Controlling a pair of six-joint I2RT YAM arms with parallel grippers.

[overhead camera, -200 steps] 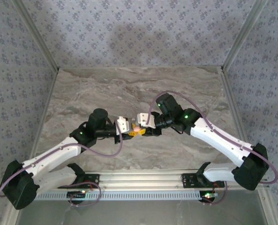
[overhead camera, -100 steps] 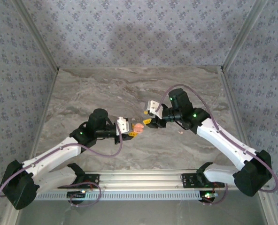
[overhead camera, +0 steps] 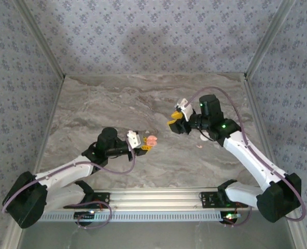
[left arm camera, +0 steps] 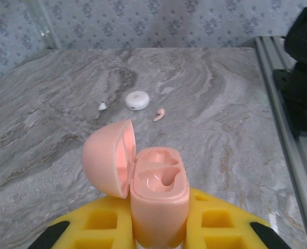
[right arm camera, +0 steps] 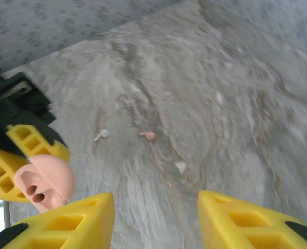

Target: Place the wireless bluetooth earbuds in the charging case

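The pink charging case (left arm camera: pixel 158 202) stands upright between my left gripper's (left arm camera: pixel 158 231) yellow fingers, which are shut on it. Its lid (left arm camera: pixel 108 158) is swung open to the left and both sockets are empty. On the marble beyond lie a pink earbud (left arm camera: pixel 159 114) and a white earbud (left arm camera: pixel 102 106). From above, the case (overhead camera: pixel 152 139) sits at the tip of my left gripper (overhead camera: pixel 142 145). My right gripper (overhead camera: pixel 174 123) hangs up and to the right of it, open and empty. In the right wrist view the pink earbud (right arm camera: pixel 148 136) and white earbud (right arm camera: pixel 101 135) lie ahead of my open gripper (right arm camera: pixel 156 218), with the case (right arm camera: pixel 44 184) at lower left.
A round white puck (left arm camera: pixel 137 100) rests between the two earbuds. A small blurred white patch (right arm camera: pixel 180 166) shows on the marble. The metal rail (left arm camera: pixel 285 129) runs along the table's near edge. Patterned walls (overhead camera: pixel 153 36) enclose the table.
My right gripper has drawn away from the case, up and to the right, and opened wider. My left gripper has stayed nearly in place with the case still held.
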